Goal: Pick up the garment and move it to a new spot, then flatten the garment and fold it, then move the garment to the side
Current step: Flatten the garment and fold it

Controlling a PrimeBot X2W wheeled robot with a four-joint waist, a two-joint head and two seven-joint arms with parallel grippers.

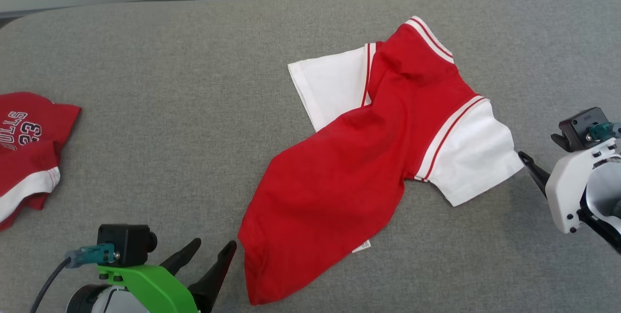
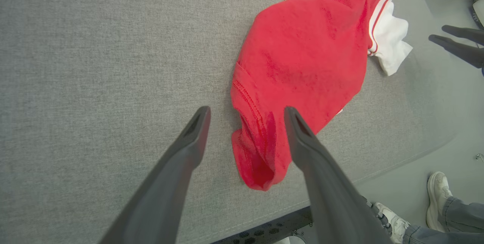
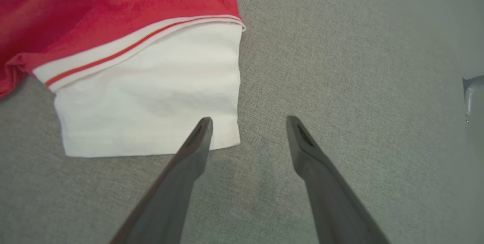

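The garment (image 1: 368,157), a red T-shirt with white sleeves, lies crumpled and slanted in the middle of the grey table (image 1: 145,85). My left gripper (image 1: 213,250) stands open at the lower left, just left of the shirt's bottom hem corner. In the left wrist view its fingers (image 2: 247,111) straddle that bunched red hem (image 2: 261,160) from above, apart from the cloth. My right gripper (image 1: 529,162) is at the right, its tip close to the white sleeve (image 1: 475,157). In the right wrist view it (image 3: 249,119) is open, the left finger over the sleeve's corner (image 3: 151,96).
A second red garment (image 1: 24,143) with white lettering lies bunched at the table's left edge. The table's front edge (image 2: 378,176) runs close behind the hem, and a person's shoes (image 2: 438,195) stand on the floor beyond it. Bare grey cloth spreads between the two garments.
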